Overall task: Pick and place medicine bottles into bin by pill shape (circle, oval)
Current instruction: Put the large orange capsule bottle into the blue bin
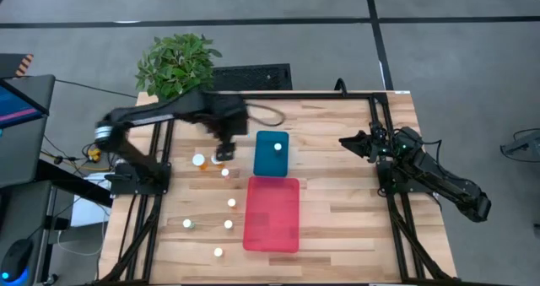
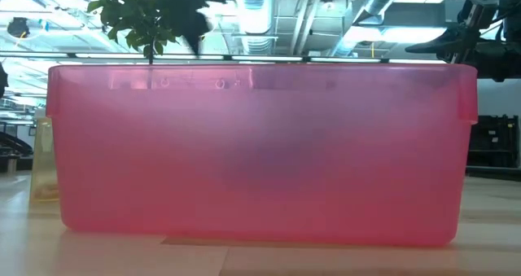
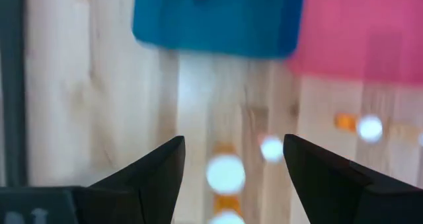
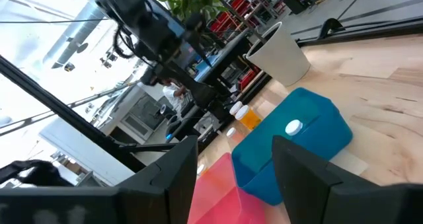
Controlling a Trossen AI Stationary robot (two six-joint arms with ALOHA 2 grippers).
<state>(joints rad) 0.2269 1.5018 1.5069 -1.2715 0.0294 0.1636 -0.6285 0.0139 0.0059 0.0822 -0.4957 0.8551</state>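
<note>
Several tiny white-capped medicine bottles stand upright on the wooden table left of the pink bin [image 1: 272,213], among them one with an orange body [image 1: 199,160] and one beside it [image 1: 218,159]. One more bottle [image 1: 278,147] stands in the blue bin [image 1: 272,155]. My left gripper [image 1: 223,149] is open above the bottles just left of the blue bin. In the left wrist view an orange bottle [image 3: 225,174] shows below the gap between the fingers [image 3: 232,141]. My right gripper [image 1: 344,141] is open and empty, right of the blue bin, which also shows in the right wrist view [image 4: 301,145].
A potted plant [image 1: 177,62] in a white pot [image 4: 281,52] stands at the table's far edge, and a black mesh-like panel lies beyond the edge. The pink bin's wall [image 2: 260,154] fills the low view. Black frame rails [image 1: 375,109] run along the table's sides.
</note>
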